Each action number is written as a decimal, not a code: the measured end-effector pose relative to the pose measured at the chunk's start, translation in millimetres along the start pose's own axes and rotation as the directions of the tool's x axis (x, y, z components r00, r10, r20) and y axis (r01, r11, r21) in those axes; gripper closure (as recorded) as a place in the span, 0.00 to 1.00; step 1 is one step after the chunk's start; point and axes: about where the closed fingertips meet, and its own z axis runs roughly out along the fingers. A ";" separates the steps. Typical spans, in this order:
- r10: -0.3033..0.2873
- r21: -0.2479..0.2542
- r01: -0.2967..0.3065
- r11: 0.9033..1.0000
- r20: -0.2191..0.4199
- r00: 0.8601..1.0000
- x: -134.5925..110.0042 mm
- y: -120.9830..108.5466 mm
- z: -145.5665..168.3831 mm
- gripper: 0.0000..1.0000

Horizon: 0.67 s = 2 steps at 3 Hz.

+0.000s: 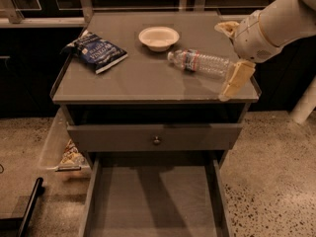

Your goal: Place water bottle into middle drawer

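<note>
The water bottle point(201, 63) lies on its side on the cabinet top point(148, 80), cap toward 10 o'clock. At its base is the gripper point(231, 54), fingers wide apart, nothing clamped. The bowl point(158, 37) sits at the bottle's 11 o'clock, the chip bag point(96, 52) at 9. The middle drawer point(153, 196) stands pulled open at 6 o'clock.

High front view onto cabinet point(148, 80); pincer point(223, 60) far right.
</note>
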 end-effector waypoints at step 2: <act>0.044 0.022 -0.045 0.999 0.055 0.998 12.5 -23.8 24.9 0.00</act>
